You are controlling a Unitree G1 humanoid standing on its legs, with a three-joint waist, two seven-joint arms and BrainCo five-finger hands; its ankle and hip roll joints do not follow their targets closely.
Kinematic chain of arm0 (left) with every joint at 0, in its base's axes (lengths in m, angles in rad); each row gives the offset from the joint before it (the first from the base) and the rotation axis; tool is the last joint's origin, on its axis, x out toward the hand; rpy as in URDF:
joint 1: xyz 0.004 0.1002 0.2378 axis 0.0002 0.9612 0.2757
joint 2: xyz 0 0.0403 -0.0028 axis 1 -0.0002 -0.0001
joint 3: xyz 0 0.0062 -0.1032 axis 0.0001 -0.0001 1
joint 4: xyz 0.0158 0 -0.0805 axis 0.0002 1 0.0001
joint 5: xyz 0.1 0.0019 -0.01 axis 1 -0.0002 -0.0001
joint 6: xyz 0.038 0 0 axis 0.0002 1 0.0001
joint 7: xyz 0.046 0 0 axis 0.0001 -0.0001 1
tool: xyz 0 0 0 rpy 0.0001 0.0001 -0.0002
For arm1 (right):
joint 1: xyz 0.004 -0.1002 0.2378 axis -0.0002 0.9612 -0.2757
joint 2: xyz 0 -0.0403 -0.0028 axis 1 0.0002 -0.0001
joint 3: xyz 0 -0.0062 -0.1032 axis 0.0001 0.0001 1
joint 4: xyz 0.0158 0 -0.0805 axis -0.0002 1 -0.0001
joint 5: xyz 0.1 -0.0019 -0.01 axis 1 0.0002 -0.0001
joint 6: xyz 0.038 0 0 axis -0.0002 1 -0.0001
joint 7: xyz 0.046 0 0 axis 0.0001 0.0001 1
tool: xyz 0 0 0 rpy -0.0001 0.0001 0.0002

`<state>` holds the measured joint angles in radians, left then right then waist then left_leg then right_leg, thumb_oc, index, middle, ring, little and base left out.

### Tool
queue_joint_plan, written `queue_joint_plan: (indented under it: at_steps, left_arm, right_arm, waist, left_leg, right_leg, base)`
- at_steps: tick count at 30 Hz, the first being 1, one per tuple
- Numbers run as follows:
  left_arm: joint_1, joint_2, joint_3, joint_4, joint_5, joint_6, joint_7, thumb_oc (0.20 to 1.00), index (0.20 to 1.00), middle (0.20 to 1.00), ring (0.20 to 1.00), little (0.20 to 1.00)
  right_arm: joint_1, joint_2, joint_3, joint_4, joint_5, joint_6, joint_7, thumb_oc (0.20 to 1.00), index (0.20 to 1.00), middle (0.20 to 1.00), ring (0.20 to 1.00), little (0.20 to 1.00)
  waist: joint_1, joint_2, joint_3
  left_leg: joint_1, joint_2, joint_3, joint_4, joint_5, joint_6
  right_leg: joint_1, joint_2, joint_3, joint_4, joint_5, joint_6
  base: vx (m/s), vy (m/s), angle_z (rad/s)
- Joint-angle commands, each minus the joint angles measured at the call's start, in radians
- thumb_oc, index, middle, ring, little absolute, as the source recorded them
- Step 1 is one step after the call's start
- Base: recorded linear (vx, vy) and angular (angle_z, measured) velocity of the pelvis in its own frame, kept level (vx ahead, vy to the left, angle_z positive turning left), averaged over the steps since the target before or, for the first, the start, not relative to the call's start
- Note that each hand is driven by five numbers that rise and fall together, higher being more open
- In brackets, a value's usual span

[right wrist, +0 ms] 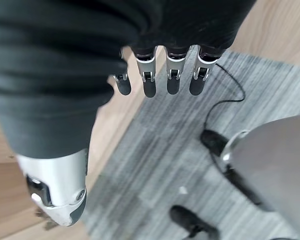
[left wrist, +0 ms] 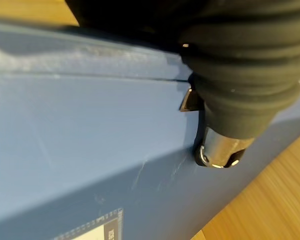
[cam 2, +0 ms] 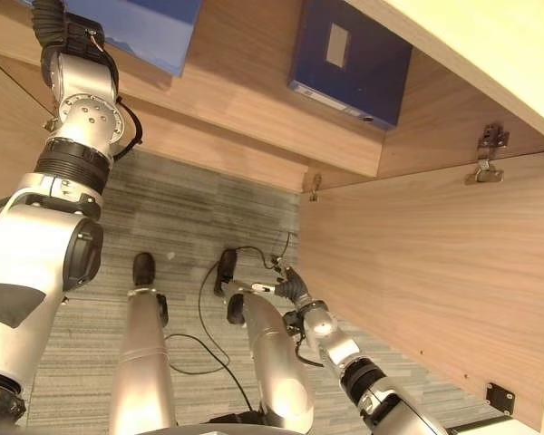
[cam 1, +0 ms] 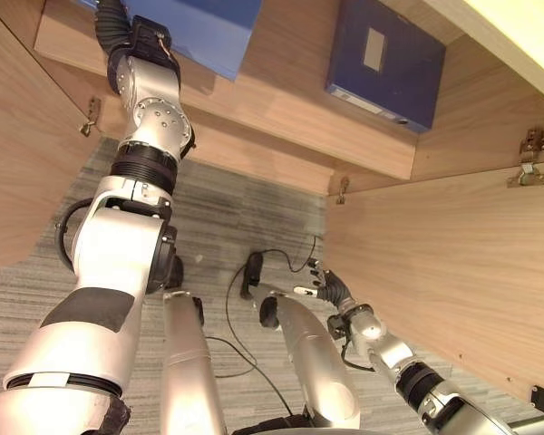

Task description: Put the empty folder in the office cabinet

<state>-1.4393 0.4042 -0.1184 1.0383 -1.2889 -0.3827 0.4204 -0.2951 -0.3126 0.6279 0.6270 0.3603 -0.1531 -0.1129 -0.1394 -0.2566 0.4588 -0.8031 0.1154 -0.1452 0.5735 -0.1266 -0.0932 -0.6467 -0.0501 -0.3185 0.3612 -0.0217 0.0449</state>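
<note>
Blue board, the face of the empty folder [left wrist: 90, 150], is lying right against my left hand [left wrist: 217, 150] in the left wrist view; I am seeing the thumb pressed on the folder's face, but the fingers are hidden behind the dark cover, so I cannot tell whether they are clamped on it or lying straight. In the head views the left arm is reaching up to the cabinet shelf [cam 1: 281, 118], and the folder [cam 1: 208, 32] is sitting at the shelf's left end, over its front edge, so I am judging that the placement is nearly complete and the hand is there to steady or seat it. A darker blue binder [cam 1: 385, 59] is already lying flat on the same shelf toward the right end, well apart from the folder; it is carrying a pale spine label [cam 1: 374, 48] whose writing I cannot read. A small white label corner [left wrist: 95, 227] is showing on the folder, also illegible. My right hand [right wrist: 160, 80] is hanging idle, low over the grey carpet [cam 1: 227, 217], beside the open cabinet door [cam 1: 453, 272], its fingers straight, slightly apart and holding nothing; I am judging it is being kept down there so it stays out of the shelf work.
</note>
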Motion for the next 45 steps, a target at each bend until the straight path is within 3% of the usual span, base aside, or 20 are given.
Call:
queue_joint_plan:
  at_steps: [1, 7, 10, 12, 14, 15, 16, 18, 21, 26, 30, 35, 36, 37, 38, 39, 42, 43, 44, 45]
  left_arm:
    - [-0.076, 0.058, -0.016, -0.029, 0.029, -0.027, -0.023, 0.2, 0.2, 0.2, 0.2, 0.2]
    - [-0.027, 0.039, 0.021, -0.036, 0.038, -0.027, -0.023, 0.2, 0.2, 0.2, 0.2, 0.2]
    - [0.012, 0.033, 0.042, -0.048, 0.036, -0.029, -0.024, 0.2, 0.2, 0.2, 0.2, 0.2]
    - [0.073, -0.004, 0.082, -0.083, 0.035, -0.038, -0.02, 0.2, 0.2, 0.2, 0.2, 0.2]
    - [0.091, -0.038, 0.1, -0.092, 0.029, -0.043, -0.02, 0.2, 0.2, 0.2, 0.2, 0.2]
    - [0.092, -0.039, 0.1, -0.093, 0.03, -0.043, -0.019, 0.2, 0.2, 0.2, 0.2, 0.2]
    - [0.09, -0.048, 0.094, -0.086, 0.047, -0.033, -0.017, 0.2, 0.2, 0.2, 0.2, 0.2]
    - [0.094, -0.04, 0.092, -0.081, 0.061, -0.022, -0.017, 0.2, 0.2, 0.2, 0.2, 0.2]
    - [0.097, -0.01, 0.091, -0.068, 0.08, -0.009, -0.028, 0.2, 0.2, 0.2, 0.2, 0.2]
    - [0.126, 0.004, 0.102, -0.07, 0.068, -0.007, -0.043, 0.2, 0.2, 0.2, 0.2, 0.2]
    - [0.164, 0.024, 0.104, -0.07, 0.062, 0.012, -0.053, 0.2, 0.2, 0.2, 0.2, 0.2]
    - [0.192, 0.048, 0.105, -0.067, 0.068, 0.02, -0.058, 0.2, 0.2, 0.2, 0.2, 0.2]
    - [0.225, 0.041, 0.111, -0.084, 0.057, 0.017, -0.054, 0.2, 0.2, 0.2, 0.2, 0.2]
    - [0.226, 0.042, 0.111, -0.086, 0.058, 0.017, -0.053, 0.2, 0.2, 0.2, 0.2, 0.2]
    - [0.214, 0.046, 0.109, -0.088, 0.061, 0.023, -0.045, 0.2, 0.2, 0.2, 0.2, 0.2]
    - [0.199, 0.041, 0.101, -0.084, 0.06, 0.02, -0.029, 0.2, 0.2, 0.2, 0.2, 0.2]
    - [0.159, 0.033, 0.1, -0.071, 0.055, 0.009, -0.022, 0.2, 0.2, 0.2, 0.2, 0.2]
    - [0.145, 0.03, 0.1, -0.057, 0.053, 0.01, -0.026, 0.2, 0.2, 0.2, 0.2, 0.2]
    - [0.128, 0.01, 0.101, -0.037, 0.055, 0.007, -0.033, 0.2, 0.2, 0.2, 0.2, 0.2]
    - [0.124, 0.002, 0.1, -0.034, 0.061, 0.002, -0.036, 0.2, 0.2, 0.2, 0.2, 0.2]
  right_arm:
    - [0.04, -0.049, -0.016, -0.048, -0.05, -0.03, -0.022, 1.0, 1.0, 1.0, 1.0, 1.0]
    - [0.098, -0.069, -0.036, 0.019, -0.08, -0.033, -0.051, 1.0, 1.0, 1.0, 1.0, 1.0]
    - [0.122, -0.085, -0.054, 0.033, -0.092, -0.031, -0.065, 1.0, 1.0, 1.0, 1.0, 1.0]
    - [0.163, -0.132, -0.096, 0.037, -0.113, -0.023, -0.079, 1.0, 1.0, 1.0, 1.0, 1.0]
    - [0.177, -0.141, -0.105, 0.048, -0.117, -0.021, -0.083, 1.0, 1.0, 1.0, 1.0, 1.0]
    - [0.178, -0.142, -0.105, 0.048, -0.117, -0.021, -0.083, 1.0, 1.0, 1.0, 1.0, 1.0]
    - [0.193, -0.152, -0.121, 0.06, -0.118, -0.016, -0.087, 1.0, 1.0, 1.0, 1.0, 1.0]
    - [0.191, -0.155, -0.12, 0.062, -0.124, -0.015, -0.088, 1.0, 1.0, 1.0, 1.0, 1.0]
    - [0.157, -0.16, -0.122, 0.072, -0.129, -0.02, -0.097, 1.0, 1.0, 1.0, 1.0, 1.0]
    - [0.161, -0.143, -0.112, 0.065, -0.132, -0.018, -0.09, 1.0, 1.0, 1.0, 1.0, 1.0]
    - [0.147, -0.111, -0.071, 0.071, -0.154, -0.007, -0.073, 1.0, 1.0, 1.0, 1.0, 1.0]
    - [0.142, -0.085, -0.067, 0.099, -0.159, -0.002, -0.07, 1.0, 1.0, 1.0, 1.0, 1.0]
    - [0.145, -0.069, -0.083, 0.117, -0.164, 0.006, -0.069, 1.0, 1.0, 1.0, 1.0, 1.0]
    - [0.144, -0.068, -0.083, 0.118, -0.164, 0.006, -0.069, 1.0, 1.0, 1.0, 1.0, 1.0]
    - [0.146, -0.066, -0.093, 0.123, -0.173, 0.013, -0.073, 1.0, 1.0, 1.0, 1.0, 1.0]
    - [0.15, -0.069, -0.125, 0.108, -0.164, 0.011, -0.086, 1.0, 1.0, 1.0, 1.0, 1.0]
    - [0.126, -0.065, -0.15, 0.114, -0.143, 0.008, -0.106, 1.0, 1.0, 1.0, 1.0, 1.0]
    - [0.114, -0.07, -0.158, 0.121, -0.139, 0.007, -0.109, 1.0, 1.0, 1.0, 1.0, 1.0]
    - [0.097, -0.079, -0.173, 0.119, -0.134, 0.005, -0.115, 1.0, 1.0, 1.0, 1.0, 1.0]
    - [0.092, -0.083, -0.172, 0.114, -0.133, 0.007, -0.115, 1.0, 1.0, 1.0, 1.0, 1.0]
  waist:
    - [-0.022, 0.032, -0.044]
    - [-0.046, 0.029, -0.053]
    - [-0.052, 0.025, -0.043]
    - [-0.043, 0.018, 0.011]
    - [-0.05, 0.014, 0.025]
    - [-0.048, 0.014, 0.025]
    - [-0.043, 0.008, 0.024]
    - [-0.03, 0.005, 0.022]
    - [0.027, -0.015, 0.017]
    - [0.039, -0.032, 0.011]
    - [0.081, -0.071, -0.02]
    - [0.108, -0.106, -0.046]
    - [0.102, -0.125, -0.057]
    - [0.102, -0.125, -0.058]
    - [0.1, -0.115, -0.043]
    - [0.072, -0.086, -0.019]
    - [0.038, -0.03, 0.009]
    - [0.028, -0.015, 0.014]
    - [-0.014, 0.013, 0.03]
    - [-0.039, 0.024, 0.039]
  left_leg:
    - [0.049, 0.105, 0.023, -0.071, -0.005, -0.042]
    - [0.144, 0.12, 0.037, -0.234, 0.071, -0.073]
    - [0.166, 0.12, 0.044, -0.223, 0.086, -0.082]
    - [0.11, 0.14, 0.069, 0.002, 0.209, -0.103]
    - [0.08, 0.187, 0.151, 0.053, 0.211, -0.095]
    - [0.081, 0.188, 0.152, 0.054, 0.21, -0.095]
    - [0.046, 0.205, 0.262, -0.033, 0.192, -0.079]
    - [0.047, 0.194, 0.284, -0.082, 0.203, -0.075]
    - [0.044, 0.142, 0.31, -0.283, 0.308, -0.098]
    - [0.086, 0.141, 0.385, -0.31, 0.29, -0.065]
    - [0.116, 0.123, 0.365, -0.323, 0.282, -0.031]
    - [0.134, 0.141, 0.395, -0.287, 0.237, -0.017]
    - [0.173, 0.121, 0.423, -0.289, 0.18, 0.004]
    - [0.172, 0.12, 0.425, -0.293, 0.183, 0.008]
    - [0.212, 0.127, 0.434, -0.304, 0.161, 0.019]
    - [0.257, 0.124, 0.408, -0.312, 0.133, 0.033]
    - [0.266, 0.123, 0.338, -0.346, 0.126, 0.011]
    - [0.269, 0.12, 0.32, -0.354, 0.124, 0.0]
    - [0.288, 0.097, 0.274, -0.34, 0.08, -0.014]
    - [0.296, 0.084, 0.257, -0.327, 0.053, -0.014]
  right_leg:
    - [0.033, 0.009, 0.071, 0.079, -0.168, 0.082]
    - [0.095, 0.036, 0.088, -0.04, -0.146, 0.055]
    - [0.128, 0.047, 0.106, -0.055, -0.155, 0.032]
    - [0.188, 0.058, 0.103, -0.042, -0.185, -0.024]
    - [0.218, 0.067, 0.093, -0.042, -0.2, -0.047]
    - [0.219, 0.067, 0.095, -0.042, -0.2, -0.047]
    - [0.262, 0.089, 0.073, -0.073, -0.203, -0.051]
    - [0.278, 0.103, 0.078, -0.085, -0.199, -0.048]
    - [0.338, 0.151, 0.098, -0.108, -0.211, -0.03]
    - [0.401, 0.169, 0.108, -0.123, -0.218, -0.015]
    - [0.462, 0.179, 0.138, -0.141, -0.249, 0.001]
    - [0.471, 0.155, 0.125, -0.083, -0.263, 0.021]
    - [0.443, 0.116, 0.091, 0.0, -0.152, 0.136]
    - [0.44, 0.114, 0.092, 0.0, -0.148, 0.141]
    - [0.383, 0.079, 0.058, 0.138, -0.062, 0.212]
    - [0.282, 0.07, 0.088, 0.23, -0.035, 0.217]
    - [0.217, -0.039, 0.124, 0.13, -0.115, 0.169]
    - [0.219, -0.07, 0.132, 0.072, -0.114, 0.154]
    - [0.193, -0.114, 0.221, -0.134, -0.051, 0.147]
    - [0.175, -0.126, 0.272, -0.205, -0.003, 0.161]
  base:
    - [0.04, -0.07, 0.05]
    - [0.06, -0.145, 0.14]
    - [0.01, -0.12, 0.16]
    - [-0.04, -0.173, 0.08]
    - [-0.02, -0.101, 0.18]
    - [0.08, -0.211, 0.46]
    - [0.08, -0.145, 0.49]
    - [0.1, -0.086, 0.3]
    - [0.16, -0.049, -0.03]
    - [0.14, -0.017, -0.28]
    - [0.3, 0.041, -0.36]
    - [0.23, 0.129, -0.12]
    - [0.18, 0.172, -0.13]
    - [0.17, 0.231, -0.26]
    - [0.25, 0.128, 0.11]
    - [0.31, 0.11, 0.11]
    - [0.23, -0.078, 1.0]
    - [0.35, -0.341, 0.91]
    - [0.35, -0.32, 0.74]
    - [0.39, -0.362, 0.87]
